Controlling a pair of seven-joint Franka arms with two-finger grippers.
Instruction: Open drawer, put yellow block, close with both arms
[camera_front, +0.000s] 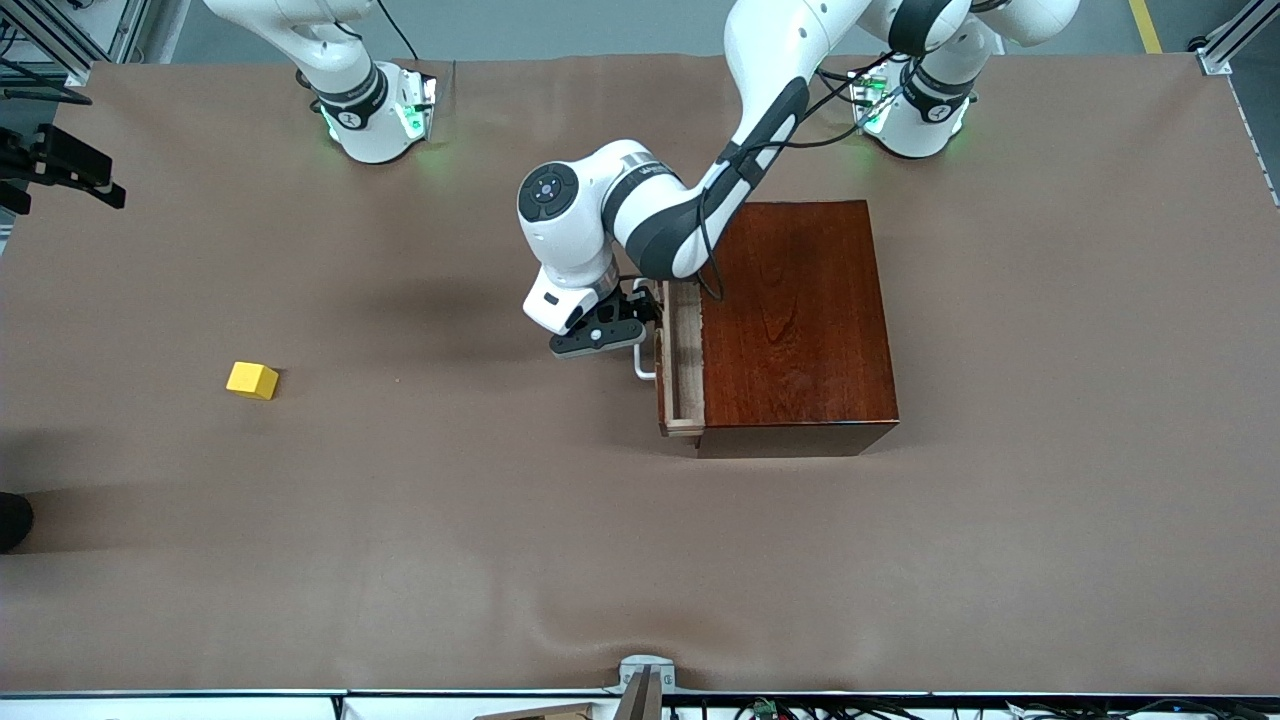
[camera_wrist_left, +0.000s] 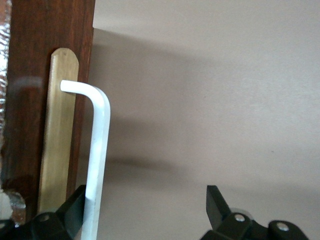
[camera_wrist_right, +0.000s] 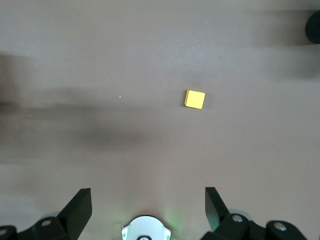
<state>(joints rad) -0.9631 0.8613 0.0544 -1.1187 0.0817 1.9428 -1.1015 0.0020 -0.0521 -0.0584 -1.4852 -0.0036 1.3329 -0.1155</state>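
We find the drawer (camera_wrist_left: 30, 100) front, dark reddish wood, bearing a pale wood strip with a rounded end. The white handle (camera_wrist_left: 97, 150) springs from that strip, bends at a rounded corner and runs parallel to the front. The left gripper (camera_wrist_left: 145, 210) stands with its jaws spread wide; one black finger (camera_wrist_left: 75, 207) touches the handle bar, the other stands well apart over the brown table cover (camera_wrist_left: 225, 100).
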